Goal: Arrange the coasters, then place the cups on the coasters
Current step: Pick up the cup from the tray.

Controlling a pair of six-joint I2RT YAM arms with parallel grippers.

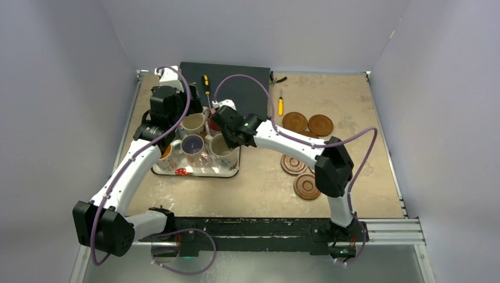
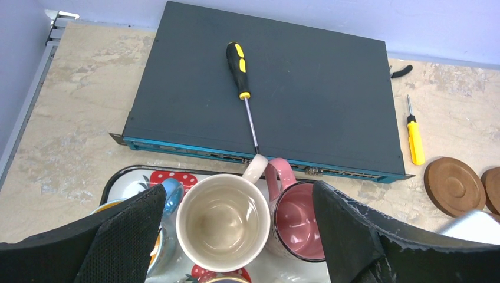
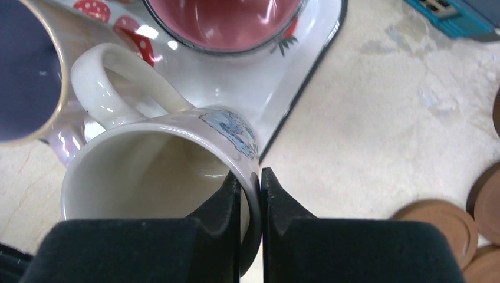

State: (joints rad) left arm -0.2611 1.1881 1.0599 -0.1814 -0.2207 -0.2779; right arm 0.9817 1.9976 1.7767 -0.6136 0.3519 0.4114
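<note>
Item 1: right gripper (image 3: 250, 177), clamped on the rim wall of a cream cup (image 3: 147, 177), one finger inside, one outside: my grip for lifting it off the tray (image 3: 283, 71).
Item 2: left gripper (image 2: 239, 206), jaws wide apart, held high above the same tray with nothing between them; I judge it idle.
Item 3: coasters (image 1: 306, 186), right of centre on the tabletop (image 1: 259, 183), loosely scattered, none bearing a cup.

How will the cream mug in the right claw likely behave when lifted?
The cream mug looks glazed, so probably slippery in the right claw. Pinched at one rim side, it will likely hang tilted. Probably rigid, chippable against the pink mug.
</note>
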